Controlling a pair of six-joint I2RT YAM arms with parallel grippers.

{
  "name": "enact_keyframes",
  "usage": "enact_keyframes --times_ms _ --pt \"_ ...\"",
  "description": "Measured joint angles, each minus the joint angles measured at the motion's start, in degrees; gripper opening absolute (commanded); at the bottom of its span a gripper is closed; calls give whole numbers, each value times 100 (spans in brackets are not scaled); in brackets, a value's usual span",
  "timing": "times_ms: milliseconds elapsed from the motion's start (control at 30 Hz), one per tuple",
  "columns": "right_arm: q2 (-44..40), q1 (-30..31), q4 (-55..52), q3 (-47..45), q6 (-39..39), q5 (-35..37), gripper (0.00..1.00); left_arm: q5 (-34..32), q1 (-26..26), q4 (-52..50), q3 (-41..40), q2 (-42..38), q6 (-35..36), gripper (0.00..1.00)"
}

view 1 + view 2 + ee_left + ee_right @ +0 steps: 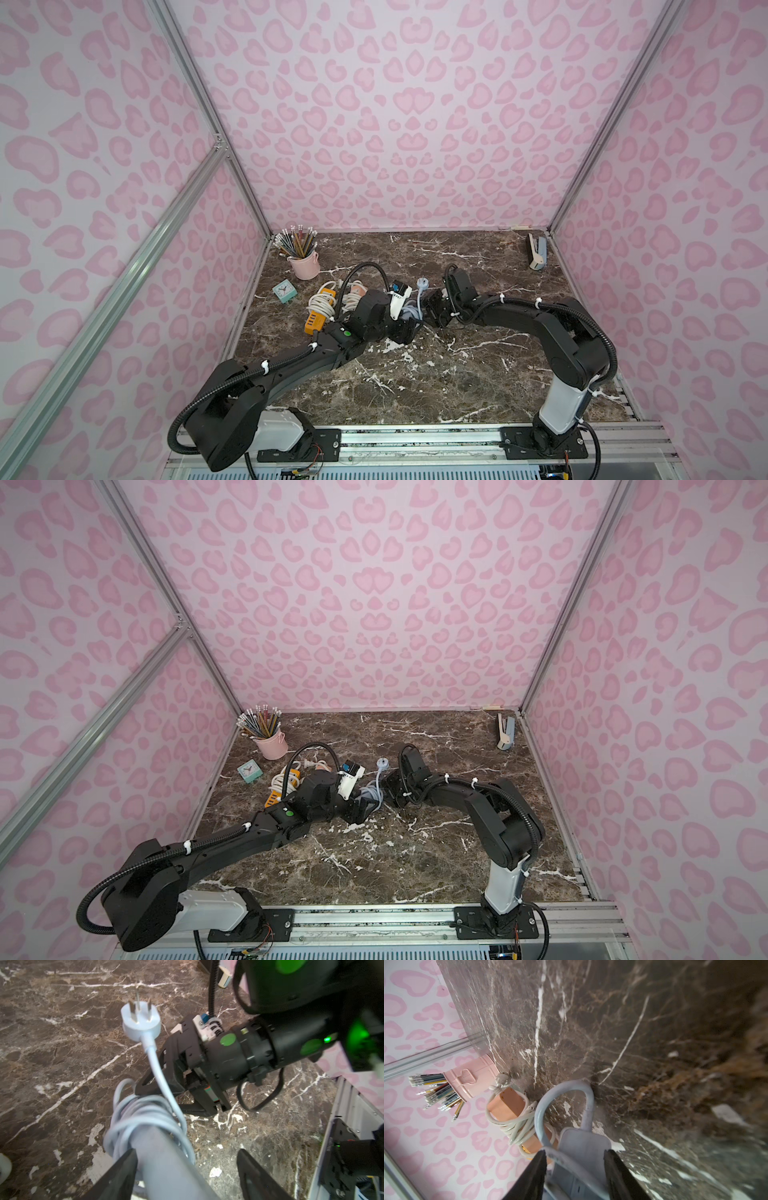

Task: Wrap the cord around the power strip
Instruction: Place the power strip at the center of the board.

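Observation:
The grey-blue power strip (166,1159) lies mid-table between my two grippers, mostly hidden under them in both top views. Its cord (145,1118) is coiled several times around the body. The white plug (141,1020) sticks up free on a short tail, and also shows in a top view as the plug (423,282). My left gripper (187,1152) is open: one finger (122,1169) rests against the strip and the other stands well apart. My right gripper (575,1152) is shut on the strip's end (581,1142), with a cord loop (564,1093) arching beyond it.
Left of the arms lie an orange strip (320,309) and a peach strip (508,1105), each wound in white cord. A pink pencil bucket (305,264) and a teal clock (285,291) stand at the back left. A stapler (537,251) sits at the back right.

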Motion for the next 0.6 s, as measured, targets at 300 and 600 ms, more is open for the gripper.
enact_keyframes --times_ms 300,600 --pt "282 208 -1038 752 -925 481 52 118 334 -192 -125 -765 98 71" --pt "363 468 -1547 1086 -1453 866 60 284 728 -555 -140 -1027 192 69"
